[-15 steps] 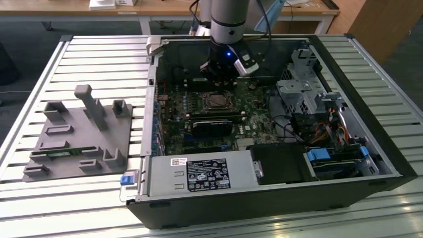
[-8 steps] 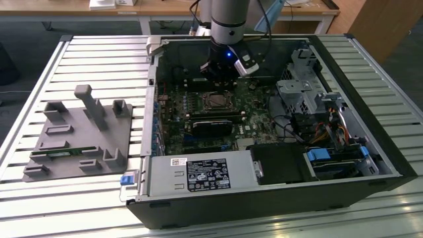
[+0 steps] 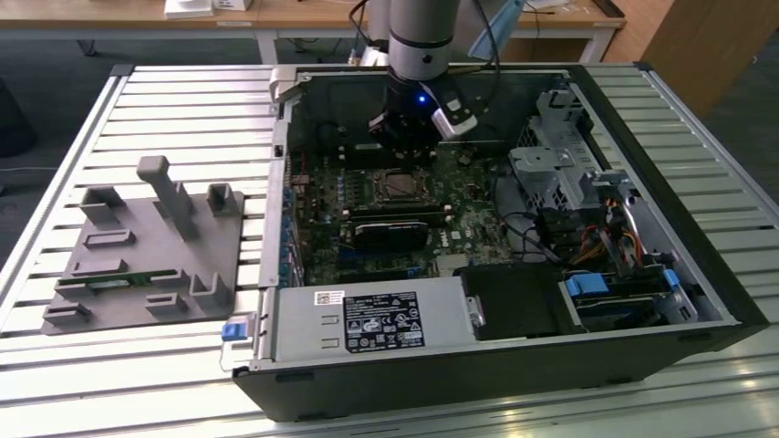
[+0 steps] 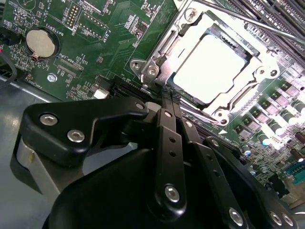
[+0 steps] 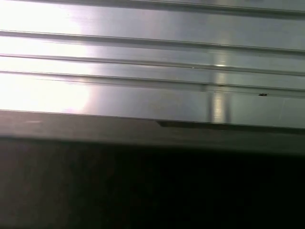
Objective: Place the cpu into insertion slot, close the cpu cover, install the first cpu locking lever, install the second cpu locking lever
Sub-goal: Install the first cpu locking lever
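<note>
Nearest the wrist camera, the gripper (image 4: 167, 95) is hanging with fingers pinched together, gripping nothing, tips poking at the socket edge, probably working a lever. Just beyond, the cpu (image 4: 211, 67) is sitting in the slot (image 3: 397, 185) under the cover (image 4: 200, 93), which is lying flat.

1 cpu (image 4: 212, 67), 1 cpu cover (image 4: 167, 45)

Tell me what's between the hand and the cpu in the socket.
In the second wrist view, the cpu cover's metal frame edge lies between the hand and the cpu.
</note>
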{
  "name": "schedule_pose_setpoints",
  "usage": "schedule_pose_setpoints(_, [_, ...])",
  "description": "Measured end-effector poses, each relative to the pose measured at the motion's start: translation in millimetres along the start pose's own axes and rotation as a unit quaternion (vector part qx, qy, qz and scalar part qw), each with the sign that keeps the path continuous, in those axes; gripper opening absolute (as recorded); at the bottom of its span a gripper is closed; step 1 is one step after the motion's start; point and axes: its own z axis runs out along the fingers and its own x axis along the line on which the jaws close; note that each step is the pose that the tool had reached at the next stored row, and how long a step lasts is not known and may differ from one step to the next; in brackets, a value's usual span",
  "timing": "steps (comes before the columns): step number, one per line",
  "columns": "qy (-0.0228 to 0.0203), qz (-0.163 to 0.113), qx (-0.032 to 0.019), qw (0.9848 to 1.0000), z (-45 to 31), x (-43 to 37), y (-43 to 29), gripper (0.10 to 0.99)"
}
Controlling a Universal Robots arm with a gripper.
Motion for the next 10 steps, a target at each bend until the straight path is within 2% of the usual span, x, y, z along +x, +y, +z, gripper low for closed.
schedule_pose_setpoints(1, [0.0002,0.0,0.0026,1.0,-0.1,0.0,0.0,0.118])
schedule_pose_setpoints(2, [0.0005,0.0,0.0085,1.0,-0.1,0.0,-0.1,0.118])
schedule_pose_setpoints(6, [0.0009,0.0,0.0184,0.9998,0.2,0.0,0.2,0.118])
schedule_pose_setpoints(10, [0.0012,0.0,0.0238,0.9997,0.5,-0.1,0.7,0.118])
